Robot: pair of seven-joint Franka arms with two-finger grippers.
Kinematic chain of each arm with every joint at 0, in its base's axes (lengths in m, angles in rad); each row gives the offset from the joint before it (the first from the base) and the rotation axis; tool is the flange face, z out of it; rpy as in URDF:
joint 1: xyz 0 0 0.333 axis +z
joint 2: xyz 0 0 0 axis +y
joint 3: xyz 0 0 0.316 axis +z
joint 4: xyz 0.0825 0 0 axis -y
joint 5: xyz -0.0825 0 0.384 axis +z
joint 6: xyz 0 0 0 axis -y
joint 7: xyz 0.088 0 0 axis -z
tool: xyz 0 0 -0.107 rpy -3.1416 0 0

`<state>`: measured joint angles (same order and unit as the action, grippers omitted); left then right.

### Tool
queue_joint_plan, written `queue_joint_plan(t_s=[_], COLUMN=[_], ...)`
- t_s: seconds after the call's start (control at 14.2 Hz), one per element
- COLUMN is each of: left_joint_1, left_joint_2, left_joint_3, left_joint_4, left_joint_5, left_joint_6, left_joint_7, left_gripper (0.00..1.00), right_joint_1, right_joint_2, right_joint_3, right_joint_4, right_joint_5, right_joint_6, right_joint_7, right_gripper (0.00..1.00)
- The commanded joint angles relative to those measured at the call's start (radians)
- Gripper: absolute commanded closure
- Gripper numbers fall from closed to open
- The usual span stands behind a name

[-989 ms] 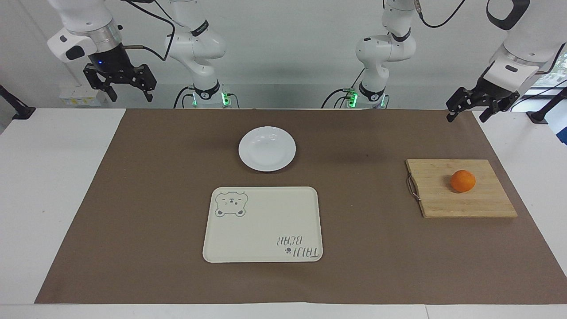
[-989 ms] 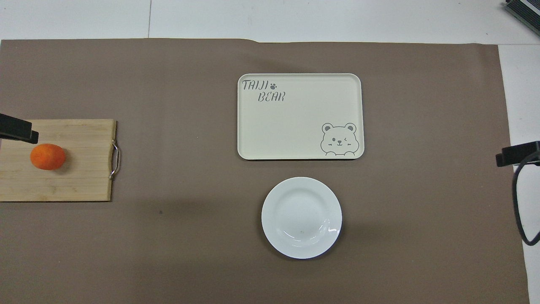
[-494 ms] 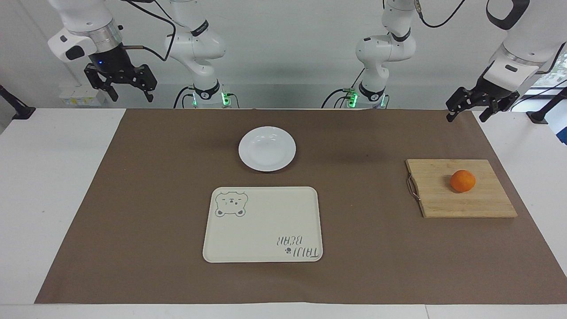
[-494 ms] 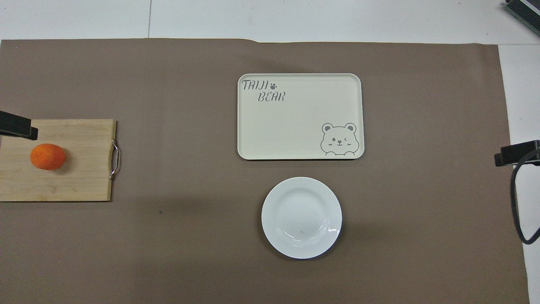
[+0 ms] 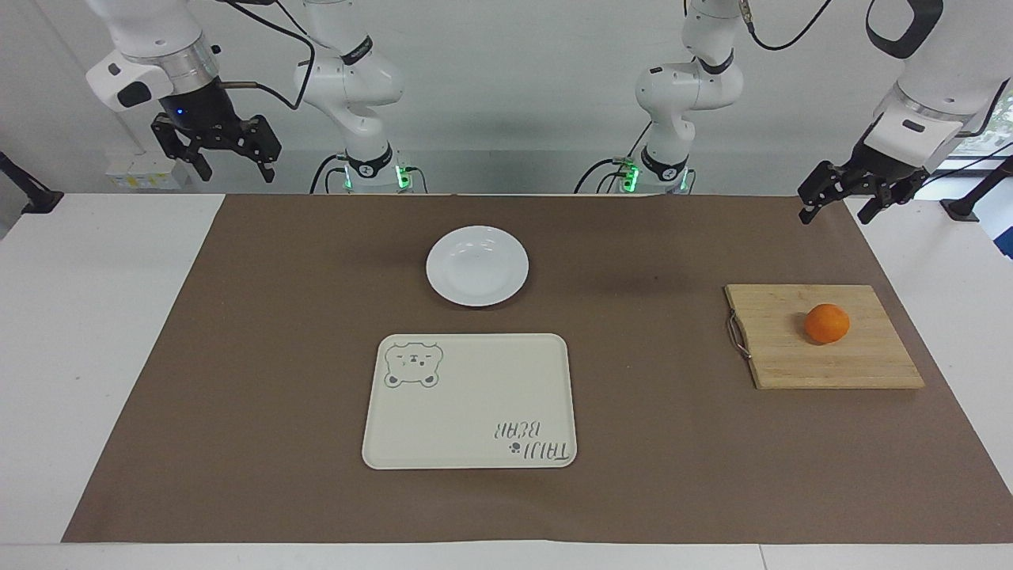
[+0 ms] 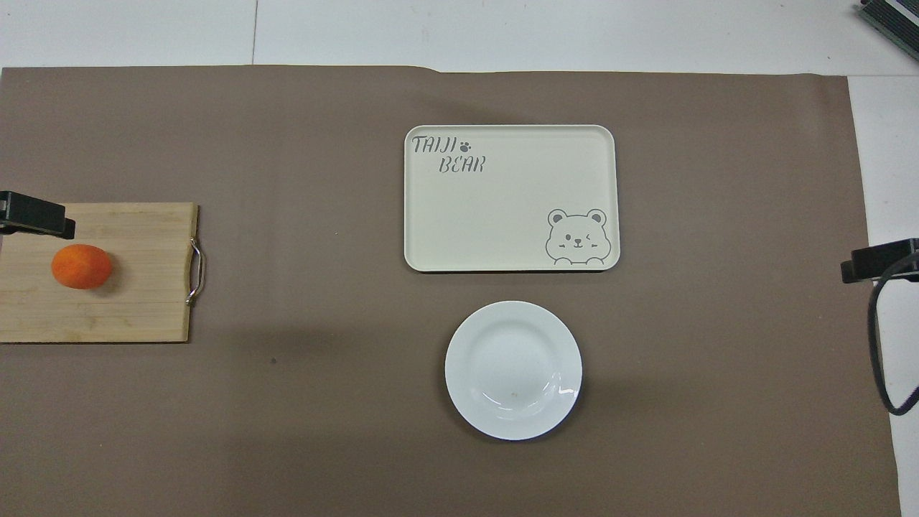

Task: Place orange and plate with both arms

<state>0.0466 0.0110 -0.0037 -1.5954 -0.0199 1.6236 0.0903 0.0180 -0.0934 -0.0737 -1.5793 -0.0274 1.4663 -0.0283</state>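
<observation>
The orange (image 5: 827, 323) lies on a wooden cutting board (image 5: 791, 360) toward the left arm's end of the table; it also shows in the overhead view (image 6: 81, 266). The white plate (image 5: 477, 266) sits empty on the brown mat, mid-table, nearer to the robots than the cream bear tray; it also shows in the overhead view (image 6: 513, 370). My left gripper (image 5: 833, 214) hangs open and empty, high over the mat's edge at the left arm's end, well apart from the orange. My right gripper (image 5: 236, 172) hangs open and empty, high over the table's edge at the right arm's end.
A cream rectangular tray (image 5: 475, 372) with a bear drawing and lettering lies empty, farther from the robots than the plate. The cutting board has a metal handle (image 5: 737, 335) on the side toward the tray. A brown mat (image 5: 261, 356) covers most of the white table.
The left gripper has shifted slightly downward and toward the cutting board. The right gripper has not moved. The orange, plate and tray have not moved.
</observation>
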Motion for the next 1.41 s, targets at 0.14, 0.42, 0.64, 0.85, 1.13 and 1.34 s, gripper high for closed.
queue_joint_plan(t_s=[0.14,0.42,0.64,0.85,1.13,1.34], left_joint_1=[0.097,0.141,0.17,0.185,0.216,0.228], left_joint_2=[-0.032,-0.003,0.046,0.119,0.211,0.25], left_joint_3=[-0.005,-0.005,-0.005,-0.005,-0.005,-0.005], left_joint_4=[-0.155,-0.253,-0.297,-0.336,-0.376,-0.405], left_joint_5=[0.008,0.006,0.003,0.003,0.003,0.003], left_joint_6=[0.152,0.295,0.409,0.525,0.685,0.755], left_joint_7=[0.121,0.187,0.204,0.215,0.233,0.235], left_gripper=[0.0,0.0,0.0,0.0,0.0,0.0], right_joint_1=[-0.004,-0.004,-0.004,-0.013,-0.013,-0.013], right_joint_2=[-0.008,-0.008,-0.008,-0.009,-0.014,-0.022], right_joint_3=[0.003,0.003,0.003,0.002,0.002,0.002], right_joint_4=[-0.013,-0.013,-0.013,-0.016,-0.022,-0.036], right_joint_5=[0.01,0.012,0.01,0.01,0.012,0.011], right_joint_6=[0.006,0.006,0.006,-0.001,-0.004,0.003], right_joint_7=[0.024,0.022,0.019,0.013,0.014,0.013], right_gripper=[0.0,0.0,0.0,0.0,0.0,0.0])
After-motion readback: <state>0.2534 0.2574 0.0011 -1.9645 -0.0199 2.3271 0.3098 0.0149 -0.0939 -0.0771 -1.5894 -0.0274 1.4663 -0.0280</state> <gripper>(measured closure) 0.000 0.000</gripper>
